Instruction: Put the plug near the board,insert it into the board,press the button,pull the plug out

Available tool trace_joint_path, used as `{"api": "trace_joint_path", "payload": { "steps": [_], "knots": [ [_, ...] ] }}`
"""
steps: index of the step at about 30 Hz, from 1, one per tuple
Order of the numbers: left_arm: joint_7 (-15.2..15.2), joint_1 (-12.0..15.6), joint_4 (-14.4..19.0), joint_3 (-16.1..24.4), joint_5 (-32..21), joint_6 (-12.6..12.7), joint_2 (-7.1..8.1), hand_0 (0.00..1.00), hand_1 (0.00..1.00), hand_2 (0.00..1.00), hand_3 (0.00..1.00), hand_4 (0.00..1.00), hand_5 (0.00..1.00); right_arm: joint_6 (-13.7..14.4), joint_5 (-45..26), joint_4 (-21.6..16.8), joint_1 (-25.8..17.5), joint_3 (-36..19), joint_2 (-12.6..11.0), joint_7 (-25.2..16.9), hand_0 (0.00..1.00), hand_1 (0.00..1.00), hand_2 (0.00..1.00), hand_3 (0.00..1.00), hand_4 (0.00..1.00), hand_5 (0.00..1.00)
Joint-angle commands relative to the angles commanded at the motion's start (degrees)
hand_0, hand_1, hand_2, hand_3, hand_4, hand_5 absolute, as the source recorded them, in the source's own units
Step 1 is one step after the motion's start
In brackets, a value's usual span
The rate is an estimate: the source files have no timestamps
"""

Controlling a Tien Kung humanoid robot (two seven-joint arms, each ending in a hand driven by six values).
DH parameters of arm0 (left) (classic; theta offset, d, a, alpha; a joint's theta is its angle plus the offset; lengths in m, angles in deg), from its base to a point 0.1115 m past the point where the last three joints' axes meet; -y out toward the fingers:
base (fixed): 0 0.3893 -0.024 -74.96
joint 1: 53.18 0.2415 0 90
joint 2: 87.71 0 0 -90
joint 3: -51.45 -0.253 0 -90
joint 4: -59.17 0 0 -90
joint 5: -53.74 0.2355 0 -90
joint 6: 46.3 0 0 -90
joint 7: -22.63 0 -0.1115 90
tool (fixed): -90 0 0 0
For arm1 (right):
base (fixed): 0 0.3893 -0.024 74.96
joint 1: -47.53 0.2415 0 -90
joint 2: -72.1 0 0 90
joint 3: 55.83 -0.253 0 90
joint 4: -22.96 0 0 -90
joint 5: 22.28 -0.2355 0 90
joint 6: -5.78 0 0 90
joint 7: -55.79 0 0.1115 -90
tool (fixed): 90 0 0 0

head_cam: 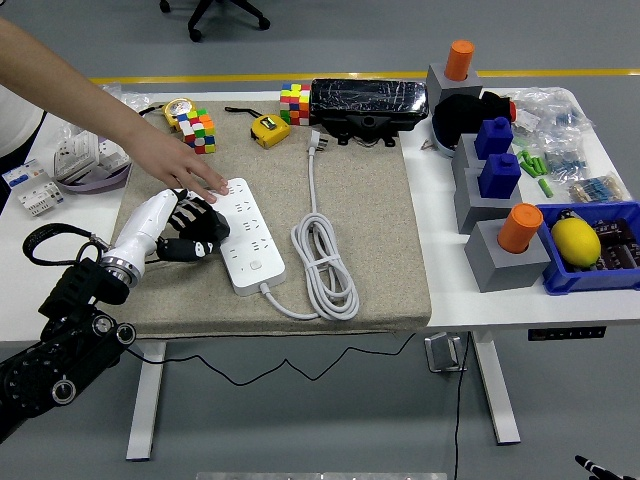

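- Plug (313, 142) lies at the mat's far edge, well apart from the board (243, 233) — untouched.
- Left hand (190, 228) beside the board, fingers curled, holding nothing.
- Person's hand (186, 168) pins the board — collision risk.

One white multi-socket power board (245, 235) lies on one beige fabric mat (380, 240), with one white plug (314, 143) beyond the board's far end on one coiled white cable (325, 262). Behind the board sit two multicoloured puzzle cubes (200, 130) (293, 102) and two yellow tape measures (269, 130) (178, 108). Right of the board stand two orange cylinders (520, 227) (460, 60), two blue blocks (499, 175) (494, 137) and one yellow lemon (575, 242).
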Motion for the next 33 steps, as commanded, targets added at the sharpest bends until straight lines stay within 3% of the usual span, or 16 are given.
{"api": "trace_joint_path", "payload": {
  "steps": [4, 5, 10, 11, 16, 17, 22, 23, 27, 28, 29, 33],
  "knots": [
    [0.0, 0.1, 0.1, 0.2, 0.0, -0.5, 0.02, 0.430, 0.410, 0.465, 0.526, 0.716, 0.002, 0.0, 0.1, 0.0, 0.0, 0.0, 0.0, 0.0, 0.651, 0.647, 0.642, 0.566, 0.987, 0.555],
    [0.0, 0.1, 0.2, 0.3, 0.1, -0.8, 0.04, 0.518, 0.495, 0.540, 0.562, 0.804, 0.002, 0.0, 0.1, 0.0, 0.0, -0.1, 0.0, 0.0, 0.650, 0.647, 0.641, 0.566, 0.987, 0.555],
    [-0.1, 0.3, 0.3, 0.6, -0.4, -2.1, 0.17, 0.518, 0.495, 0.540, 0.562, 0.804, 0.002, 0.0, 0.1, 0.0, -0.1, -0.4, 0.1, 0.0, 0.650, 0.647, 0.641, 0.566, 0.987, 0.555],
    [-0.1, 0.3, 0.3, 0.7, -0.5, -2.5, 0.19, 0.748, 0.693, 0.647, 0.656, 0.998, 0.159, 0.0, 0.1, 0.0, -0.1, -0.4, 0.1, 0.0, 0.650, 0.647, 0.642, 0.567, 0.986, 0.554],
    [0.0, 0.5, 0.3, 0.9, -0.5, -3.2, 0.18, 0.748, 0.693, 0.647, 0.656, 0.998, 0.159, 0.0, 0.2, 0.0, -0.1, -0.5, 0.2, 0.0, 0.650, 0.647, 0.642, 0.567, 0.986, 0.554],
    [0.1, 0.5, 0.3, 0.9, -0.5, -3.2, 0.18, 0.762, 0.739, 0.685, 0.709, 0.998, 0.236, 0.0, 0.1, 0.0, -0.1, -0.5, 0.2, 0.0, 0.650, 0.647, 0.642, 0.567, 0.987, 0.554],
    [0.8, 0.7, 0.5, 1.1, -1.2, -2.8, 0.21, 0.762, 0.739, 0.685, 0.709, 0.998, 0.236, -0.1, 0.1, -0.1, -0.2, -0.5, 0.3, 0.0, 0.650, 0.647, 0.642, 0.567, 0.987, 0.554],
    [1.0, 0.7, 0.6, 1.1, -1.3, -2.6, 0.21, 0.771, 0.760, 0.726, 0.742, 0.998, 0.299, -0.1, 0.2, -0.1, -0.2, -0.5, 0.3, 0.0, 0.650, 0.647, 0.642, 0.567, 0.987, 0.555],
    [1.6, 1.0, 1.5, 1.6, -1.7, -1.8, 0.28, 0.771, 0.760, 0.726, 0.742, 0.998, 0.299, -0.1, 0.2, 0.0, -0.2, -0.6, 0.3, 0.0, 0.650, 0.647, 0.642, 0.567, 0.987, 0.555],
    [2.4, 1.5, 2.6, 1.9, -2.2, -0.5, 0.46, 0.771, 0.760, 0.726, 0.742, 0.998, 0.299, -0.1, 0.2, 0.0, -0.2, -0.7, 0.4, 0.0, 0.650, 0.647, 0.642, 0.567, 0.987, 0.555],
    [2.9, 1.9, 3.3, 2.0, -2.3, 0.4, 0.59, 0.743, 0.763, 0.730, 0.739, 0.998, 0.457, -0.1, 0.2, 0.0, -0.2, -0.7, 0.4, 0.0, 0.650, 0.647, 0.642, 0.567, 0.987, 0.554],
    [4.7, 4.4, 7.4, 2.2, -1.5, 5.7, 1.54, 0.743, 0.763, 0.730, 0.739, 0.998, 0.457, 0.0, 0.2, 0.0, -0.2, -0.8, 0.4, 0.0, 0.650, 0.647, 0.642, 0.567, 0.987, 0.554]
  ]
}}
